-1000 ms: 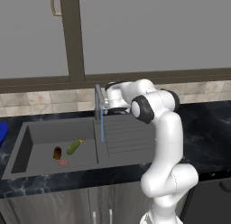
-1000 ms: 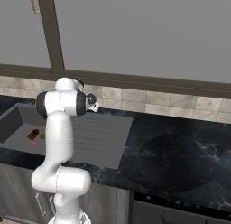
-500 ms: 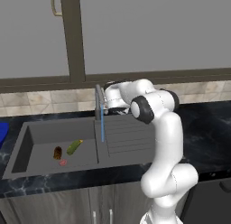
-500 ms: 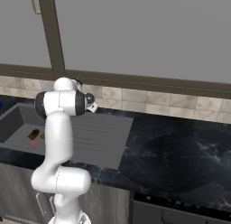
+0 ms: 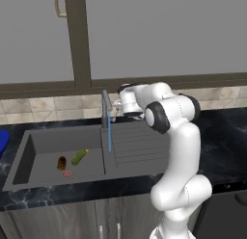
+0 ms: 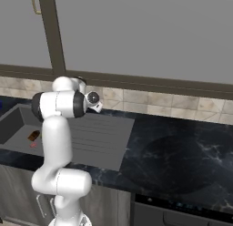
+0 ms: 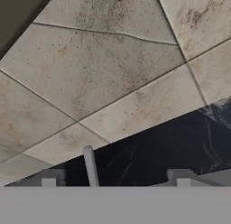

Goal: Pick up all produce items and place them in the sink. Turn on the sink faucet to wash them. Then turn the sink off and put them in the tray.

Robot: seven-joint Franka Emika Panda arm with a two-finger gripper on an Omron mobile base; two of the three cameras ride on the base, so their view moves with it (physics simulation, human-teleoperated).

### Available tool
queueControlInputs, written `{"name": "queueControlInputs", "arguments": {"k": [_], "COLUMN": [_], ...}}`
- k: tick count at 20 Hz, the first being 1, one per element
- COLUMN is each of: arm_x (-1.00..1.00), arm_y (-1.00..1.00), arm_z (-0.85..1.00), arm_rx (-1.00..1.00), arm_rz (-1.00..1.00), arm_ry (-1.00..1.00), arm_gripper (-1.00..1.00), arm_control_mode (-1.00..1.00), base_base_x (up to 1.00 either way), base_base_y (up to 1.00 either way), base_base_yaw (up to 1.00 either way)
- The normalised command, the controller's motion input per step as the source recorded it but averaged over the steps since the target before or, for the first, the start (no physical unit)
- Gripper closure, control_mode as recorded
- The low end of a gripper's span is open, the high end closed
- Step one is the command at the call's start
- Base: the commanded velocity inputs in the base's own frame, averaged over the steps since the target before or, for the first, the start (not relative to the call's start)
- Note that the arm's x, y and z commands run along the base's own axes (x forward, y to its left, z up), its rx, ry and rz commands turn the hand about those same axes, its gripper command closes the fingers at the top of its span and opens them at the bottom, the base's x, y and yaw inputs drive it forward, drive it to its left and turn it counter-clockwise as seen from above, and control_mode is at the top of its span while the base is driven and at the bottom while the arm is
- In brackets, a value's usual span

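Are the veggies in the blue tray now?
No, the brown-orange oblong and the green cucumber-like vegetable lie on the floor of the sink, while the tray sits off to the side.

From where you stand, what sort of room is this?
A kitchen, by the look of it: a dark grey sink with a ribbed drainboard and a faucet set in a black marble counter, with a beige tiled backsplash behind it.

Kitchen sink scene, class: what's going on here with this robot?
The arm's gripper is up at the faucet, by its small lever, jaws open, holding nothing. A blue stream of water runs from the spout. In the sink lie a brown-orange vegetable and a green cucumber. The blue tray waits at left.
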Motion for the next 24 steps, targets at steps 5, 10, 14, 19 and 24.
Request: {"name": "queueControlInputs", "arguments": {"k": [5,10,14,19,24], "arm_x": [-0.51,-0.15,0.01,0.05,0.15], "arm_y": [-0.43,-0.05,0.0,0.0,0.0], "arm_z": [0.19,0.0,-0.03,-0.26,-0.27], "arm_rx": [0.07,0.0,0.0,0.0,0.0], "arm_rz": [0.0,0.0,0.0,0.0,0.0], "arm_ry": [0.0,0.01,0.05,0.04,0.0], "arm_gripper": [-1.0,-1.0,-1.0,-1.0,-1.0], "arm_control_mode": [-1.0,-1.0,-1.0,-1.0,-1.0], "base_base_x": [0.0,0.0,0.0,0.0,0.0], "base_base_y": [0.0,0.0,0.0,0.0,0.0], "base_base_yaw": [0.0,0.0,0.0,0.0,0.0]}}
